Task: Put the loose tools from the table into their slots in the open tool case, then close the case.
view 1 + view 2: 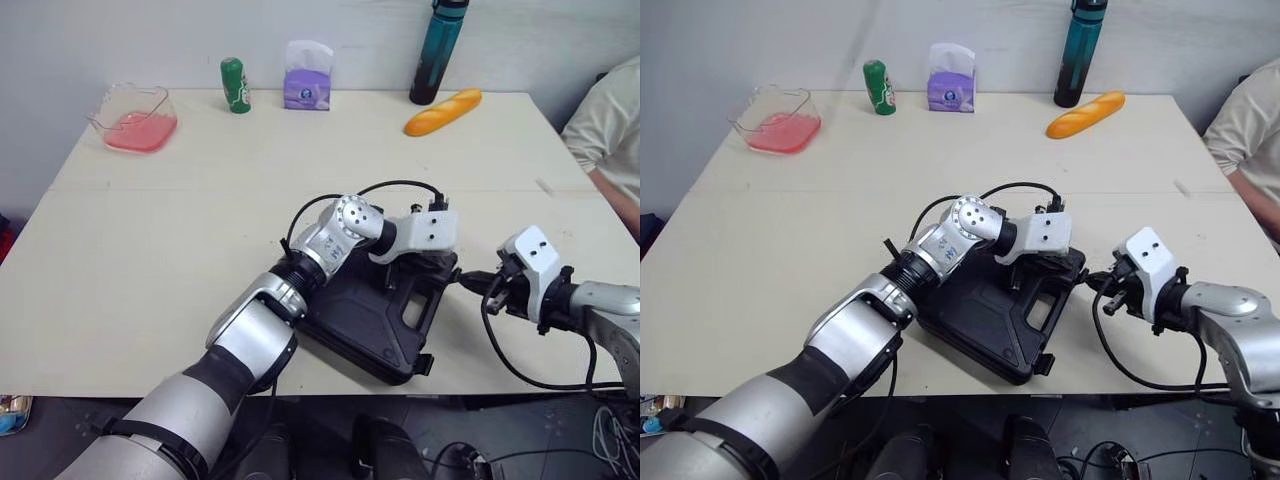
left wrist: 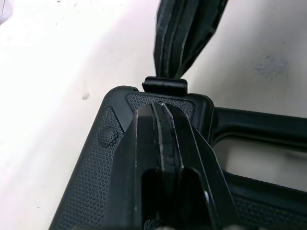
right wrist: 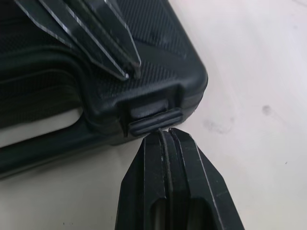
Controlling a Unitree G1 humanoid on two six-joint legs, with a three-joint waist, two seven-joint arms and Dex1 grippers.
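The black tool case (image 1: 360,320) lies closed near the table's front edge, its handle (image 1: 415,310) towards the right. My left gripper (image 1: 425,268) is shut, and its fingertips (image 2: 163,124) rest on the lid's textured corner just behind the latch (image 2: 164,85). My right gripper (image 1: 467,280) comes in from the right, also shut. Its fingertips (image 3: 163,139) touch the latch tab (image 3: 154,122) on the case's edge. The two grippers point at each other across that latch. I see no loose tools on the table.
Along the far edge stand a clear tub of pink material (image 1: 135,118), a green bottle (image 1: 235,85), a purple tissue pack (image 1: 308,75), a teal bottle (image 1: 437,50) and a bread roll (image 1: 442,111). A person's arm (image 1: 610,130) shows at the right.
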